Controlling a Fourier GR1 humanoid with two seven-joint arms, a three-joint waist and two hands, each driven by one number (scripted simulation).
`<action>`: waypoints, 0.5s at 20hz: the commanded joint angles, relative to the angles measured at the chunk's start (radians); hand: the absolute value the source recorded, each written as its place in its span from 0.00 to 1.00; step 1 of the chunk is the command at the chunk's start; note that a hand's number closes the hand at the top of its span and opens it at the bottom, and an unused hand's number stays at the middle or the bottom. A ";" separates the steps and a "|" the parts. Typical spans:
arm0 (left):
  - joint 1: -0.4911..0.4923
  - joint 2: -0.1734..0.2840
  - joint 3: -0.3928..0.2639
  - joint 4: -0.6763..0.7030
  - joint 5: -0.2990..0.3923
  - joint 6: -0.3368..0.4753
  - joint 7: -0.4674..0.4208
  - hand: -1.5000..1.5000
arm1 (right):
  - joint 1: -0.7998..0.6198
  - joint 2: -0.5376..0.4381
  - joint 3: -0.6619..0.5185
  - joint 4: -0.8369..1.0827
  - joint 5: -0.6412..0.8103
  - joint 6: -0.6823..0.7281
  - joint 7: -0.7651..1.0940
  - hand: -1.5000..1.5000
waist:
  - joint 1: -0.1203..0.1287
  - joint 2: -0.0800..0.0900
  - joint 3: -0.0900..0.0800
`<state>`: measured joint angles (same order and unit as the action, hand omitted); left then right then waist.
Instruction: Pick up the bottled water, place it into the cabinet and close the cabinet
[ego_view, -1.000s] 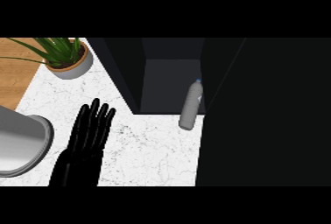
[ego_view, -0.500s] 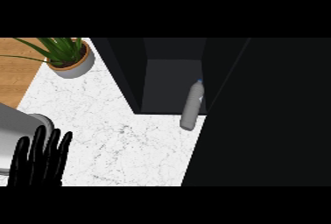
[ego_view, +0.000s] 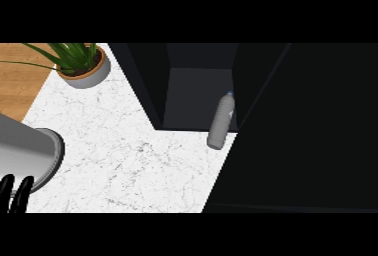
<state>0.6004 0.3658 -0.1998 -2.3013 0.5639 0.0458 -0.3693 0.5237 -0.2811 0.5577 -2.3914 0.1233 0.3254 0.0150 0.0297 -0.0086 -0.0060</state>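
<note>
I see the bottled water (ego_view: 221, 121) lying in the cabinet (ego_view: 196, 100) mouth; closing the door comes next. My left hand (ego_view: 15, 192) is empty, fingers straight, at the tabletop's (ego_view: 133, 160) near-left corner.

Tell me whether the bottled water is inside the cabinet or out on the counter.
Partly in: the bottled water lies at the front edge of the open cabinet, its base on the marble counter at the opening. Neither hand holds it.

A clear plastic water bottle (ego_view: 221, 121) is lying, seemingly, at the dark open cabinet's (ego_view: 193, 85) front edge; a potted green plant (ego_view: 81, 64) is sitting far left.
</note>
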 joint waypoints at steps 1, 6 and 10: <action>0.050 0.023 0.065 -0.031 0.058 -0.045 -0.008 0.00 | -0.064 0.115 0.245 0.020 0.038 -0.021 0.126 1.00 | 0.008 0.006 0.002; 0.093 0.040 0.115 0.001 0.102 -0.115 -0.032 0.00 | -0.113 0.181 0.219 0.071 -0.030 -0.030 0.164 1.00 | 0.018 0.011 0.002; 0.122 0.078 0.186 -0.014 0.170 -0.184 -0.036 0.00 | -0.210 0.253 0.150 0.121 -0.107 -0.050 0.226 1.00 | 0.042 0.016 0.002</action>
<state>0.7034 0.4199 -0.0632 -2.2979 0.6774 -0.0953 -0.4058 0.3980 -0.1657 0.5431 -2.3506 0.0581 0.3153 0.1501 0.0571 -0.0027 -0.0061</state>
